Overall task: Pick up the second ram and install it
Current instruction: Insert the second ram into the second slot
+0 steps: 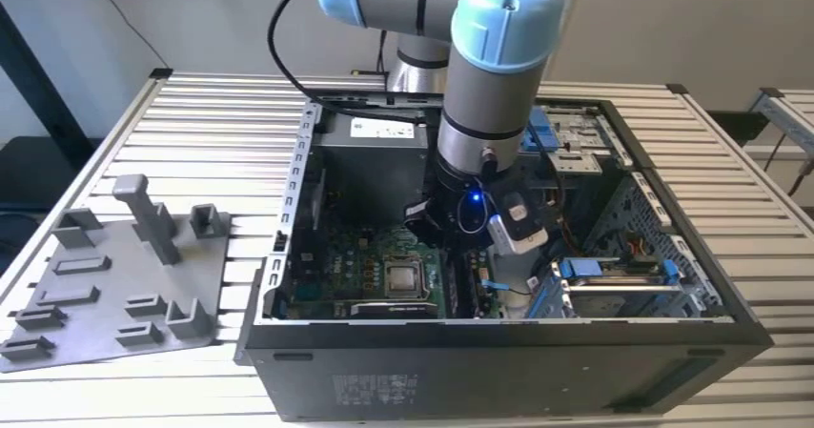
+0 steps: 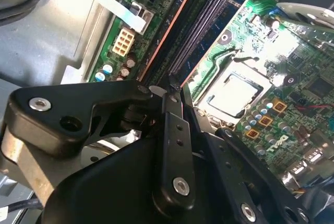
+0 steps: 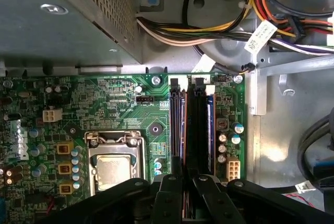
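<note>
Green motherboard [image 3: 120, 114] takes up the middle of the first wrist view, and the gripper [image 3: 183, 185] sits at the bottom center, right over the memory slots [image 3: 193, 125]. Its fingers look pinched together on the second ram [image 3: 201, 130], a dark bar seen edge-on running up from the fingertips along a slot next to the CPU socket [image 3: 114, 164]. Looks like the install step: the stick has to stay square to the slot and get pushed straight down until it seats.
</note>
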Controlling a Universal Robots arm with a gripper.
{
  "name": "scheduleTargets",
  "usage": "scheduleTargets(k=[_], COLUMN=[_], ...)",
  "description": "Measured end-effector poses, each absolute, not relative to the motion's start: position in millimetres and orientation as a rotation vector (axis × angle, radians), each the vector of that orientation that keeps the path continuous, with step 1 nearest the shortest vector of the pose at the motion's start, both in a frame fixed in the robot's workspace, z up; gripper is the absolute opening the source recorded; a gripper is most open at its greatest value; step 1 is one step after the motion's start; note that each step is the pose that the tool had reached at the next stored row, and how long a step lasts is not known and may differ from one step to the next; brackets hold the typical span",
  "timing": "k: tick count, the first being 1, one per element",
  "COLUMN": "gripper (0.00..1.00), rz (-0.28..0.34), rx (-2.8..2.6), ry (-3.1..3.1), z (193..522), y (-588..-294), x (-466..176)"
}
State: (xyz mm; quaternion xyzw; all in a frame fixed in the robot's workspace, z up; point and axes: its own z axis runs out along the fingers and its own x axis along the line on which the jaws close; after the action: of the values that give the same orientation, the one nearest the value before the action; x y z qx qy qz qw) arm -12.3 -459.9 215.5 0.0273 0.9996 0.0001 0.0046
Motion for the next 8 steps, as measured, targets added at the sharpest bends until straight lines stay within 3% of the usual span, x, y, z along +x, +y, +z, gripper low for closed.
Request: scheduleTargets(k=[8], gripper=[0.14], rz=[0.001], rx=[0.043], ry=[3.132], z=[215.3], y=[-459.8], x=[-11.6])
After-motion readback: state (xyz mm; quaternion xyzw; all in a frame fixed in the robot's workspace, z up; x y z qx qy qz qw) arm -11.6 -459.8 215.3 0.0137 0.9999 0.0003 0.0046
